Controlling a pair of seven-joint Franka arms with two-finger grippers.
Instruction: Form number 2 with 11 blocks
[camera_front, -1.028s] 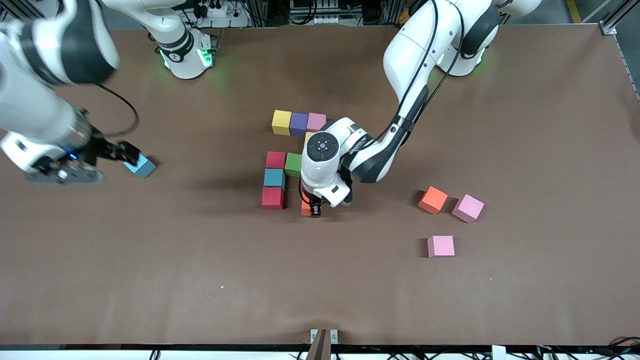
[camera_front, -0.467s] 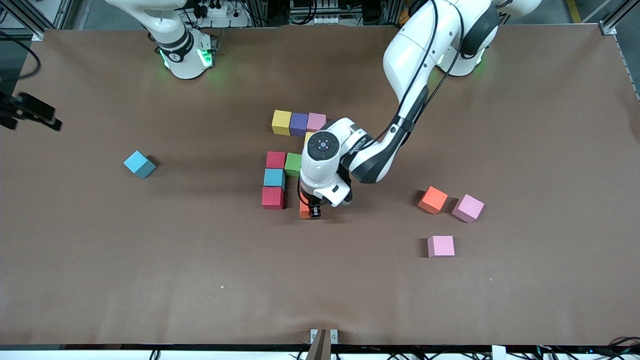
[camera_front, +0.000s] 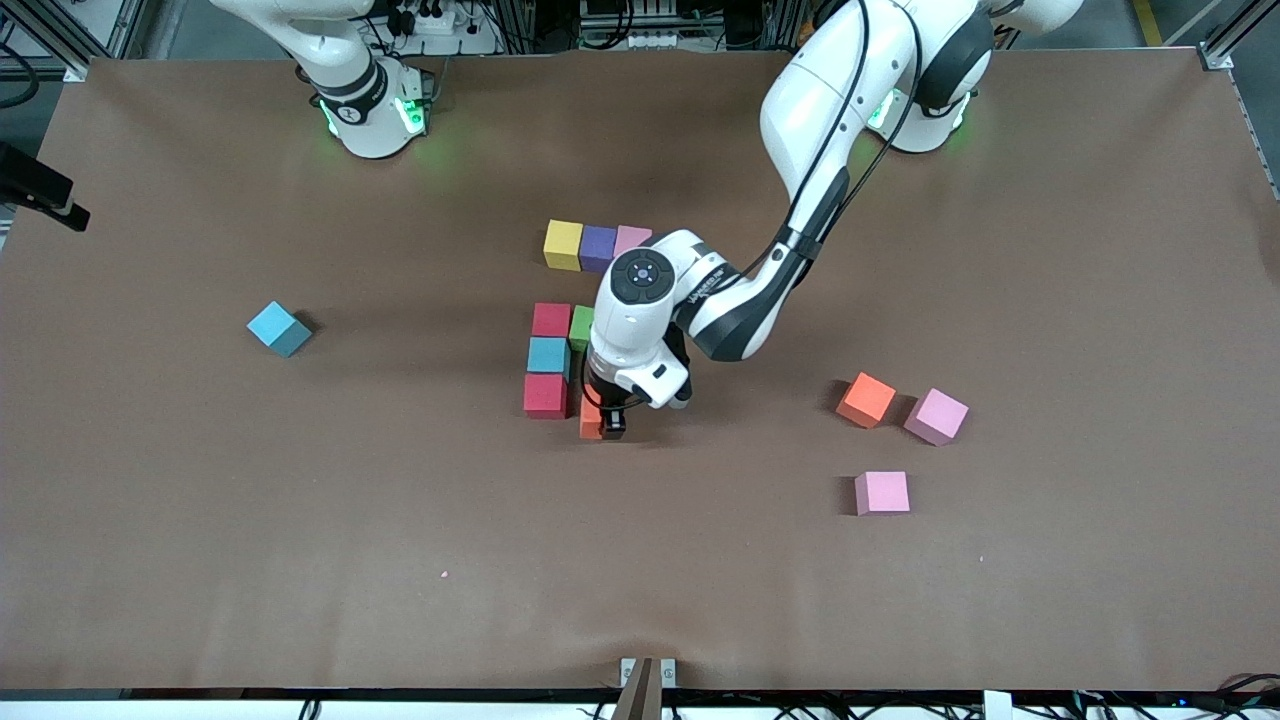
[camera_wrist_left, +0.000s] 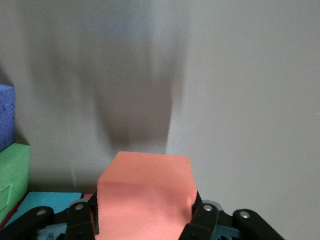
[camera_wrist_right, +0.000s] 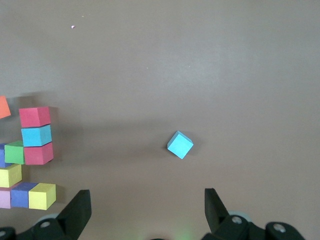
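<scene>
My left gripper (camera_front: 606, 421) is shut on an orange block (camera_front: 590, 418), which fills the space between its fingers (camera_wrist_left: 80, 220) in the left wrist view. It holds the block low, right beside a red block (camera_front: 545, 395). That red block, a light blue block (camera_front: 548, 355), another red block (camera_front: 551, 319) and a green block (camera_front: 581, 326) form a cluster. A yellow block (camera_front: 563, 244), a purple block (camera_front: 598, 247) and a pink block (camera_front: 630, 238) lie in a row toward the robots. My right gripper (camera_wrist_right: 146, 200) is open and empty, high over a lone light blue block (camera_wrist_right: 180, 144).
Toward the left arm's end lie a loose orange block (camera_front: 866, 399) and a pink block (camera_front: 936, 416), with another pink block (camera_front: 882, 492) nearer the camera. The lone light blue block (camera_front: 279, 329) lies toward the right arm's end. The left arm covers part of the figure.
My left gripper has shifted the orange block sideways up against the red block. My right arm has pulled away from the lone light blue block toward the table's edge.
</scene>
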